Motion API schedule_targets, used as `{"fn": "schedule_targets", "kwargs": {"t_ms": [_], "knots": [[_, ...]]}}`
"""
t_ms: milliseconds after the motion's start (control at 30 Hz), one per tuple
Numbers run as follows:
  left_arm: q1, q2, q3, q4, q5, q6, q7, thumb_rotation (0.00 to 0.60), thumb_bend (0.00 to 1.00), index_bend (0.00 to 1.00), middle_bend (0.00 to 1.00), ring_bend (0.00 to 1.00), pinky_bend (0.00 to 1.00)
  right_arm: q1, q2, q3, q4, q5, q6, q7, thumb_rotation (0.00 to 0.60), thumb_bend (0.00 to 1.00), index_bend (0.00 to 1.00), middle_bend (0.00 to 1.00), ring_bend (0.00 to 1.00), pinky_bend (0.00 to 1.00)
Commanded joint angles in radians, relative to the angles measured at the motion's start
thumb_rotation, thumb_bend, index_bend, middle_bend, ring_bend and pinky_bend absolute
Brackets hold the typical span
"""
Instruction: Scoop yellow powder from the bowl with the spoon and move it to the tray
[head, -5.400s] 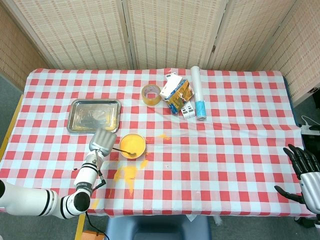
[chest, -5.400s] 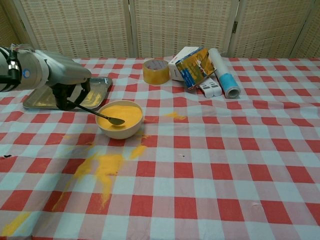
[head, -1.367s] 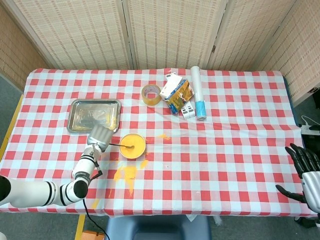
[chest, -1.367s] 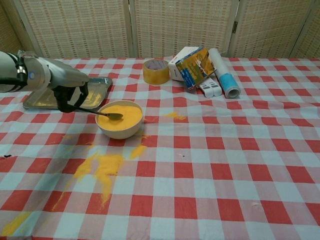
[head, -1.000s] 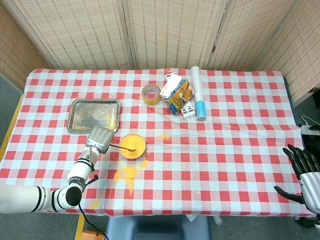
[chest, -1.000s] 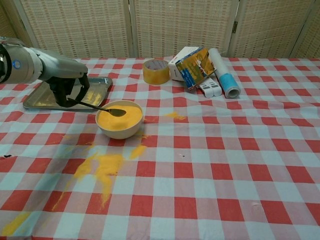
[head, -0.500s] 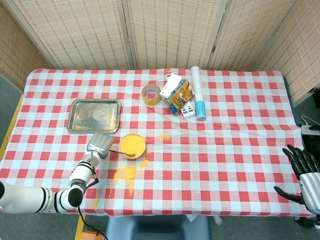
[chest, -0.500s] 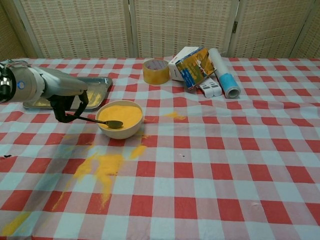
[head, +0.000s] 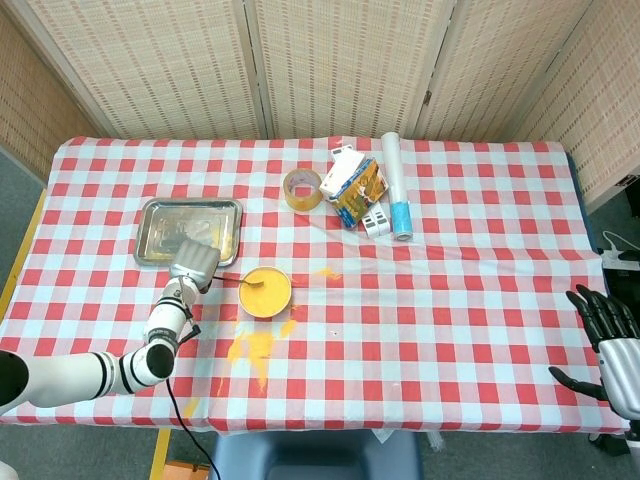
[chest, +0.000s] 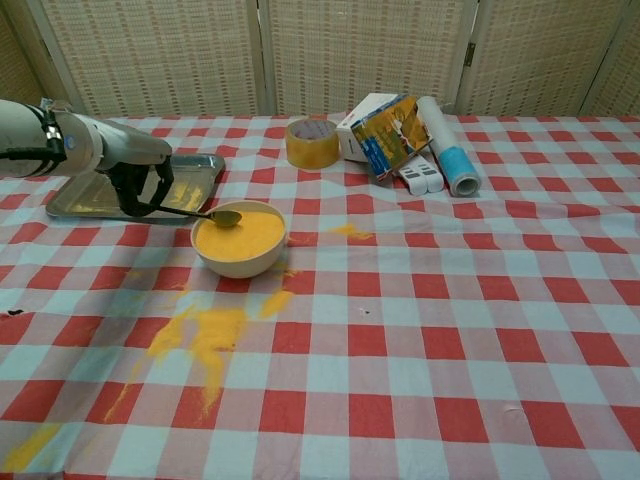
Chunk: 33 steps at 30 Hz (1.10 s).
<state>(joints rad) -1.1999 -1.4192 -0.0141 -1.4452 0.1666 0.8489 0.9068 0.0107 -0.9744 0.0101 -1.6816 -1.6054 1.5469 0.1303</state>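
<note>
A white bowl (head: 266, 292) (chest: 240, 240) full of yellow powder stands left of the table's middle. My left hand (head: 194, 262) (chest: 137, 185) grips the handle of a metal spoon (head: 243, 281) (chest: 208, 214). The spoon's head looks empty and hovers over the bowl's far left rim. A steel tray (head: 190, 231) (chest: 130, 186) with some yellow powder in it lies just behind that hand. At the lower right edge of the head view my right hand (head: 610, 345) hangs off the table, fingers spread, holding nothing.
Spilled yellow powder (head: 254, 349) (chest: 200, 336) streaks the cloth in front of the bowl, with a smaller patch (chest: 345, 231) to its right. A tape roll (head: 302, 189), a tilted carton (head: 356, 190) and a white roll (head: 396, 186) lie at the back.
The left hand has lifted the spoon from the bowl's near left side and carried it toward the tray; the spoon head now sits over the far rim. The right hand has stayed put.
</note>
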Motion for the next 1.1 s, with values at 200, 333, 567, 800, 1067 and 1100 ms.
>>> {"fn": "schedule_targets", "kwargs": {"t_ms": [200,333,567,800,1067,1100], "knots": [[0.004,0.054,-0.029,-0.015,-0.021,-0.038,-0.058,0.6,0.65,0.97,1.0,1.0,1.0,-0.001,0.001,0.0,-0.002,0.0,0.002,-0.003,0.6,0.04,0.0,0.0,0.0,0.0],[0.008,0.105,-0.033,-0.09,-0.007,-0.032,-0.08,0.6,0.65,0.97,1.0,1.0,1.0,-0.001,0.001,-0.003,-0.003,-0.008,0.004,-0.003,0.6,0.04,0.0,0.0,0.0,0.0],[0.015,0.139,-0.043,-0.111,0.026,-0.024,-0.129,0.6,0.65,0.97,1.0,1.0,1.0,-0.003,0.0,-0.003,-0.005,-0.01,0.009,-0.005,0.6,0.04,0.0,0.0,0.0,0.0],[0.01,0.114,-0.042,-0.007,0.012,-0.058,-0.144,0.6,0.65,0.97,1.0,1.0,1.0,0.0,-0.004,0.003,-0.003,0.006,0.0,-0.014,0.6,0.04,0.0,0.0,0.0,0.0],[0.038,-0.08,-0.053,0.51,0.024,-0.258,-0.232,0.6,0.64,0.97,1.0,1.0,1.0,0.014,-0.027,0.021,-0.002,0.07,-0.042,-0.073,0.6,0.04,0.0,0.0,0.0,0.0],[0.042,-0.102,-0.053,0.559,0.032,-0.278,-0.24,0.6,0.63,0.97,1.0,1.0,1.0,0.015,-0.03,0.021,-0.003,0.073,-0.045,-0.082,0.6,0.04,0.0,0.0,0.0,0.0]]}}
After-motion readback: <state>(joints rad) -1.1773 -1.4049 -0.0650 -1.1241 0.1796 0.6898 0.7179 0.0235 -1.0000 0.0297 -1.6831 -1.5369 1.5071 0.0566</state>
